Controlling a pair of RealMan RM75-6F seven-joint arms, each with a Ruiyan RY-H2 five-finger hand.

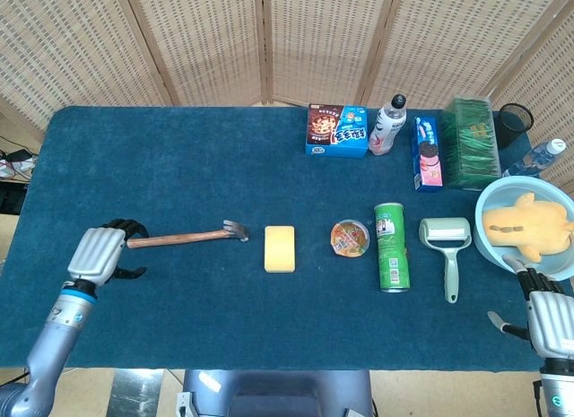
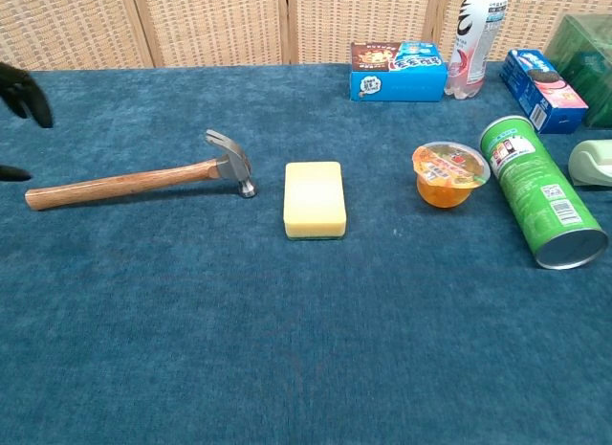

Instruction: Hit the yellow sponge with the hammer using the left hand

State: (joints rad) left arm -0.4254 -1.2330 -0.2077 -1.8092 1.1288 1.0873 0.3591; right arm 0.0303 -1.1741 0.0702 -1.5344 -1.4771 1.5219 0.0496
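Head view: the left robot hand (image 1: 99, 254), fingers spread and holding nothing, is seen at the handle end of the hammer (image 1: 186, 237), whose head points to 3 o'clock at the yellow sponge (image 1: 280, 248) just beside it on the worktop (image 1: 179, 157). The handle should be wrapped near its end before lifting.

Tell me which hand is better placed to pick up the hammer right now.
Left. The left hand is open at the end of the hammer handle; the right hand sits far across the table.
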